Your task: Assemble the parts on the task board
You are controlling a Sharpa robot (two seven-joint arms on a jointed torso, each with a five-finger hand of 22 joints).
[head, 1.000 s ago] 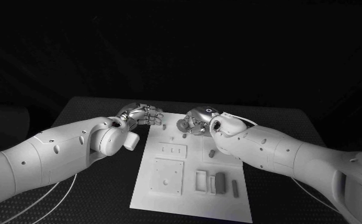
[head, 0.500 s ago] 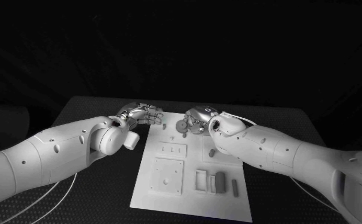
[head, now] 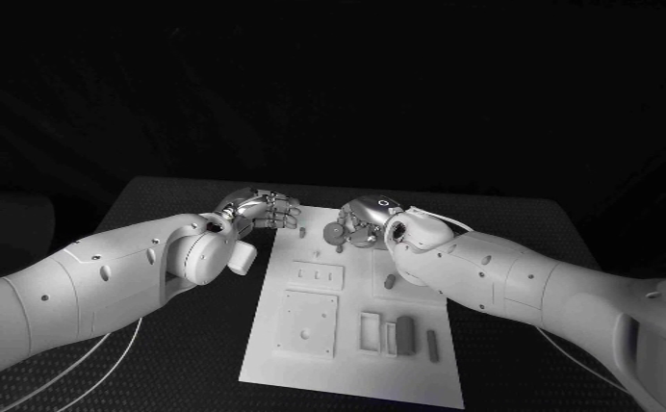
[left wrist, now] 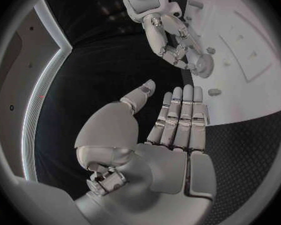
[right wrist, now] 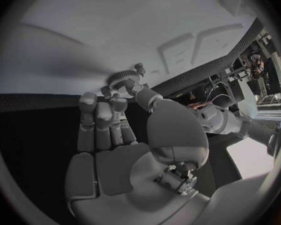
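Right robot hand (head: 358, 224) pinching a gear (right wrist: 121, 78) above the task board (head: 347, 354) (left robot hand (head: 264, 210) empty, fingers straight).

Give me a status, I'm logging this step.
Right hand pinches a gear over the board's far end. Left hand open, holding nothing. Nothing in the way.

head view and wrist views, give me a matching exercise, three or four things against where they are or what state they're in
Things:
1. left hand
2. right hand
3. gear
4. task board

States or places:
a. lies flat in the middle of the table
b. pinched in fingertips over the board's far end
c. fingers straight, holds nothing
d. holds a small round part

Pairs: 1-c, 2-d, 3-b, 4-a
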